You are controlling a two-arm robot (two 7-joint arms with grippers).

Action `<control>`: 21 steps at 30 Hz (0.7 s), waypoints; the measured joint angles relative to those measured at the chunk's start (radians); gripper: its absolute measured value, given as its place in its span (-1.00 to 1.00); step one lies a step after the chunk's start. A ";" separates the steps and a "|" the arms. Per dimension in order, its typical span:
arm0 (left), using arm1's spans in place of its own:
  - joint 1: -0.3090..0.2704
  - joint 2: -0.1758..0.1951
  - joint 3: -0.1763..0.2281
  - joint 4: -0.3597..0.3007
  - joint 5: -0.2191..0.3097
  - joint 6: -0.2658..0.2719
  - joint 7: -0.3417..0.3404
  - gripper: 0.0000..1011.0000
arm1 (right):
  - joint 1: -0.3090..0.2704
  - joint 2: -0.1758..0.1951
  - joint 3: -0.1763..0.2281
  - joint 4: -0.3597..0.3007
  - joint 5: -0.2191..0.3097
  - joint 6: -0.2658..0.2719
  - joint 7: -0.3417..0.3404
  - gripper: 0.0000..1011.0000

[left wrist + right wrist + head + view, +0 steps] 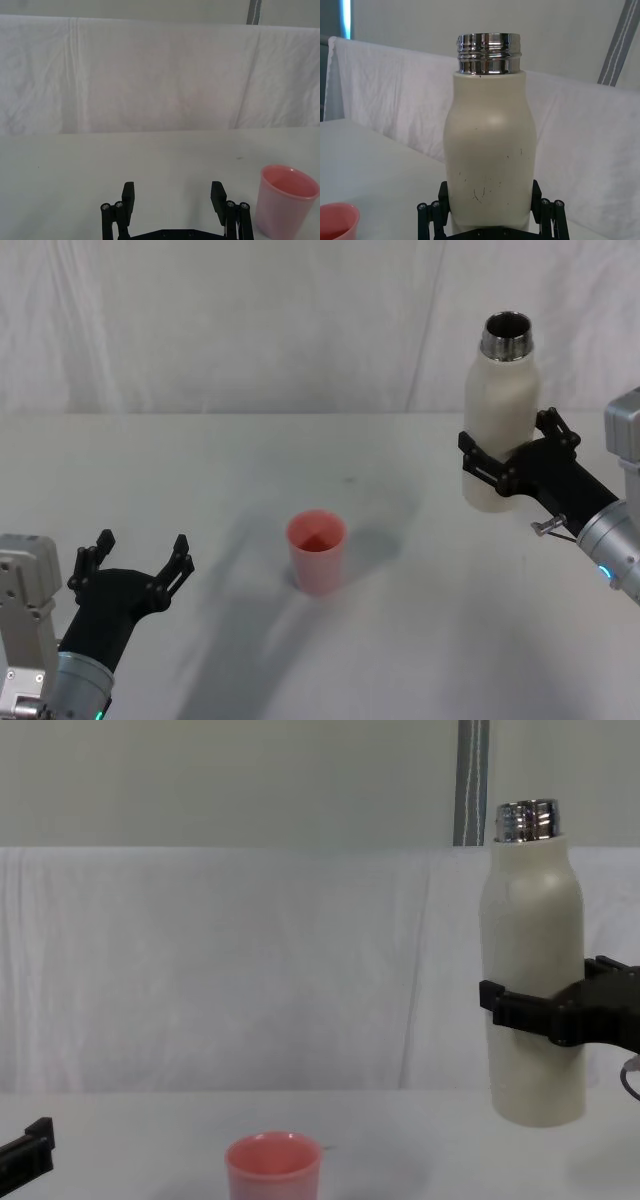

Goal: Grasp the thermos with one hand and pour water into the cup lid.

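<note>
1. Head view: the right gripper (503,462) has its black fingers clamped around the lower body of the thermos (497,410), and the bottle stands upright, lifted clear of the white table (300,660). Its steel neck is uncapped, mouth pointing up. The cup lid (317,552) sits on the table near the middle, well apart from the thermos and off to its left. The left gripper (140,557) hovers low at the near left, fingers spread wide with nothing between them, short of the cup lid.

2. Left wrist view: the left gripper (172,199) shows both fingertips held far apart over bare table. The cup lid (285,201) stands just beside 1 fingertip, not touching it, rim up. A white draped cloth (150,75) hangs behind the table.

3. Right wrist view: the thermos (490,150) stands upright, its cream body marked with small dark scuffs. The right gripper (490,212) hugs it near the base, fingers pressed to both sides. The rim of the cup lid (337,220) peeks in at a corner, well apart from the bottle.

4. Chest view: the thermos (530,980) hangs upright above the table at the right, the right gripper (530,1010) wrapped around it below the middle. The cup lid (273,1167) sits lower and to the left, and the black tip of the left gripper (25,1155) pokes in at the far left edge.
</note>
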 joint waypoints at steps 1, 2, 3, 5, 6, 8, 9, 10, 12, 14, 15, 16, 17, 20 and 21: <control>0.000 0.000 0.000 0.000 0.000 0.000 0.000 0.98 | 0.000 0.000 0.000 0.000 0.000 0.000 0.000 0.88; 0.000 0.000 0.000 0.000 0.000 0.000 0.000 0.98 | -0.003 0.002 0.002 0.000 0.006 0.000 -0.001 0.88; 0.000 0.000 0.000 0.000 0.000 0.000 0.000 0.98 | -0.004 0.002 0.003 0.001 0.010 0.000 -0.001 0.88; 0.000 0.000 0.000 0.000 0.000 0.000 0.000 0.98 | -0.008 0.003 0.008 0.007 0.022 -0.001 -0.001 0.88; 0.000 0.000 0.000 0.000 0.000 0.000 0.000 0.98 | -0.012 0.003 0.011 0.012 0.035 -0.002 -0.001 0.88; 0.000 0.000 0.000 0.000 0.000 0.000 0.000 0.98 | -0.014 0.003 0.015 0.019 0.048 -0.004 0.001 0.88; 0.000 0.000 0.000 0.000 0.000 0.000 0.000 0.98 | -0.015 0.003 0.017 0.022 0.054 -0.005 0.003 0.88; 0.000 0.000 0.000 0.000 0.000 0.000 0.000 0.98 | -0.016 0.003 0.018 0.026 0.060 -0.007 0.005 0.88; 0.000 0.000 0.000 0.000 0.000 0.000 0.000 0.98 | -0.018 0.002 0.020 0.040 0.079 -0.014 0.012 0.88; 0.000 0.000 0.000 0.000 0.000 0.000 0.000 0.98 | -0.021 0.000 0.022 0.055 0.093 -0.023 0.016 0.88; 0.000 0.000 0.000 0.000 0.000 0.000 0.000 0.98 | -0.022 0.000 0.022 0.059 0.098 -0.027 0.019 0.88; 0.000 0.000 0.000 0.000 0.000 0.000 0.000 0.98 | -0.022 -0.001 0.022 0.063 0.102 -0.031 0.020 0.88; 0.000 0.000 0.000 0.000 0.000 0.000 0.000 0.98 | -0.022 -0.001 0.022 0.068 0.106 -0.035 0.021 0.88; 0.000 0.000 0.000 0.000 0.000 0.000 0.000 0.98 | -0.023 -0.003 0.022 0.086 0.119 -0.049 0.026 0.88; 0.000 0.000 0.000 0.000 0.000 0.000 0.000 0.98 | -0.023 -0.003 0.020 0.097 0.125 -0.057 0.029 0.88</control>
